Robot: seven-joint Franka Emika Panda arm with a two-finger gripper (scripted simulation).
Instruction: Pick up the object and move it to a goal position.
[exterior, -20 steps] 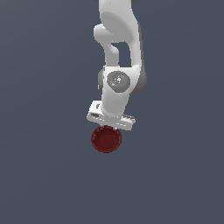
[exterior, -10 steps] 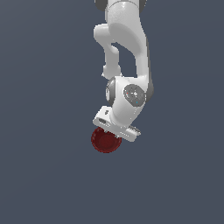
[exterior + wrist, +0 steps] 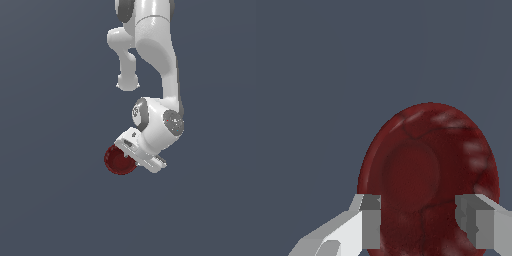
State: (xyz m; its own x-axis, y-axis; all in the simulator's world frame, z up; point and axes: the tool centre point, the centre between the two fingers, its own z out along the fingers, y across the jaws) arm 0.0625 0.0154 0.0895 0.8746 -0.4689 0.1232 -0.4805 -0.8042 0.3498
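While the dark red bowl [image 3: 120,160] rests by the gripper [image 3: 131,156], the arm has swung its wrist toward the exterior view's right over the last second, and the bowl has stayed in place, so the carry looks yet to start. Only the wrist view shows the fingers [image 3: 370,220] open wide over the bowl, not gripping it; no goal marker appears anywhere.

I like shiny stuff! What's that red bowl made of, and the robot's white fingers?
The dark red bowl looks like glazed ceramic or glossy plastic: pale highlights streak its rim. The gripper fingers look like matte grey-white plastic or painted metal, with flat shading and no glints. A render leaves both open.
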